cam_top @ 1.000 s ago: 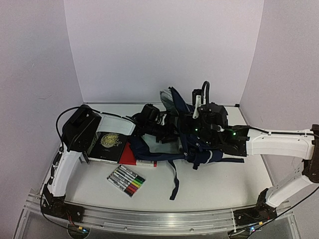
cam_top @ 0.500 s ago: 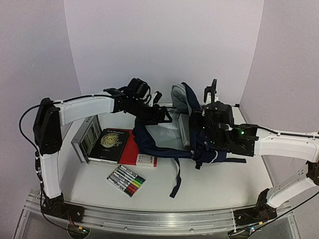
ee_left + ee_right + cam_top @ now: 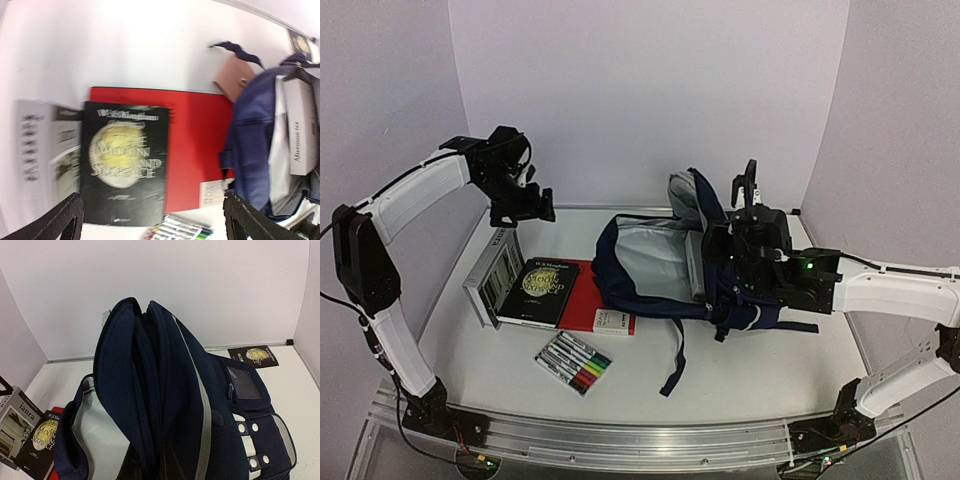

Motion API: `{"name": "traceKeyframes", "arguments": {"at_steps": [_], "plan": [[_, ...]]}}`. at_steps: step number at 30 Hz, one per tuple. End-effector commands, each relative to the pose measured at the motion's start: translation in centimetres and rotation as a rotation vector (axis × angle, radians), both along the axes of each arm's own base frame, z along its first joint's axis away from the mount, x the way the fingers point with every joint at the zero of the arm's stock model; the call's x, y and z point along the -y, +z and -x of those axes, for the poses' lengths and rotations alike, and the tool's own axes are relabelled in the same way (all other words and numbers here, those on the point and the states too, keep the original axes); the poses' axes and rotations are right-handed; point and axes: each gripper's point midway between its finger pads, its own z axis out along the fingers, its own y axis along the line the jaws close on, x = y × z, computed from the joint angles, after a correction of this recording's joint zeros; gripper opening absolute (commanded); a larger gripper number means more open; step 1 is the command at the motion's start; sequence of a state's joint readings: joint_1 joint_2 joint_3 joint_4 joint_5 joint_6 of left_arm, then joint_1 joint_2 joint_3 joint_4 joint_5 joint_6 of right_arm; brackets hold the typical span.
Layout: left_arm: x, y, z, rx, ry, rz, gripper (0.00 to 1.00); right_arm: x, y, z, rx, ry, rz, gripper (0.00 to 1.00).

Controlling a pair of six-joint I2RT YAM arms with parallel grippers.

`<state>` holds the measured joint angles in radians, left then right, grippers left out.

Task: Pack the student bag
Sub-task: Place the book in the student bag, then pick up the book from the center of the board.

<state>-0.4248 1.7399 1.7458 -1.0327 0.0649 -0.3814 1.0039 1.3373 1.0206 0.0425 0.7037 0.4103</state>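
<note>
The navy student bag (image 3: 655, 290) lies on its side at the table's middle, its grey-lined mouth facing left. It also shows in the right wrist view (image 3: 165, 390) and in the left wrist view (image 3: 255, 140). A white book (image 3: 300, 125) sits inside the mouth. My right gripper (image 3: 722, 252) is shut on the bag's upper flap and holds it up; in the right wrist view the gripper (image 3: 155, 465) is buried in the fabric. My left gripper (image 3: 525, 198) hangs open and empty high over the back left, above the black book (image 3: 125, 165).
A black book (image 3: 540, 290) lies on a red book (image 3: 585, 308) beside a grey book (image 3: 492, 280), left of the bag. A marker pack (image 3: 573, 362) lies in front. A small black booklet (image 3: 252, 357) lies behind the bag. Walls stand on three sides.
My left gripper has left the bag's mouth and swung up and left to the back left corner. The bag's mouth now lies open. The right gripper has kept its hold.
</note>
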Motion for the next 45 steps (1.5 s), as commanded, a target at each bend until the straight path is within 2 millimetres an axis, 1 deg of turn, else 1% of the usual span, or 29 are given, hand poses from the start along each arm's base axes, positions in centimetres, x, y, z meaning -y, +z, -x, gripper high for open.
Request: {"name": "traceKeyframes", "arguments": {"at_steps": [1, 3, 5, 8, 12, 20, 24, 28, 30, 34, 35, 38, 42, 45], "plan": [[-6.7, 1.5, 1.4, 0.001, 0.113, -0.139, 0.98, 0.1, 4.8, -0.5, 0.106, -0.033, -0.161, 0.00], [-9.2, 1.1, 1.3, -0.009, 0.170, -0.162, 0.99, 0.0, 4.8, -0.5, 0.104, -0.031, -0.161, 0.00], [-10.9, 0.4, 1.3, -0.028, 0.207, -0.161, 0.99, 0.0, 4.8, -0.5, 0.104, -0.029, -0.161, 0.00], [-11.8, -0.7, 1.2, -0.052, 0.223, -0.116, 1.00, 0.0, 4.7, -0.5, 0.103, -0.029, -0.161, 0.00], [-11.2, -2.4, 1.5, -0.108, 0.194, -0.081, 1.00, -0.1, 4.7, -0.5, 0.102, -0.027, -0.162, 0.00], [-12.0, -6.1, 1.4, -0.195, 0.208, -0.132, 1.00, -0.4, 4.9, -0.7, 0.104, -0.024, -0.160, 0.00], [-13.1, -7.1, 1.4, -0.204, 0.232, -0.195, 1.00, -0.5, 4.8, -0.7, 0.103, -0.022, -0.154, 0.00], [-12.8, -7.9, 1.3, -0.216, 0.216, -0.188, 0.99, -0.7, 4.8, -0.8, 0.101, -0.020, -0.156, 0.00], [-12.7, -8.5, 1.2, -0.227, 0.211, -0.185, 0.96, -0.7, 4.7, -0.8, 0.099, -0.021, -0.156, 0.00], [-12.6, -8.7, 0.9, -0.209, 0.214, -0.178, 0.78, -0.6, 4.5, -0.7, 0.097, -0.020, -0.154, 0.00], [-12.6, -8.6, 0.8, -0.196, 0.217, -0.175, 0.75, -0.5, 4.5, -0.7, 0.097, -0.022, -0.154, 0.00], [-13.0, -8.7, 0.7, -0.191, 0.227, -0.194, 0.71, -0.3, 4.5, -0.7, 0.098, -0.027, -0.153, 0.00], [-13.4, -9.5, 0.7, -0.210, 0.228, -0.225, 0.69, -0.3, 4.4, -0.7, 0.096, -0.025, -0.154, 0.00], [-13.4, -9.8, 0.6, -0.210, 0.228, -0.228, 0.61, -0.4, 4.3, -0.7, 0.094, -0.023, -0.155, 0.00]]}}
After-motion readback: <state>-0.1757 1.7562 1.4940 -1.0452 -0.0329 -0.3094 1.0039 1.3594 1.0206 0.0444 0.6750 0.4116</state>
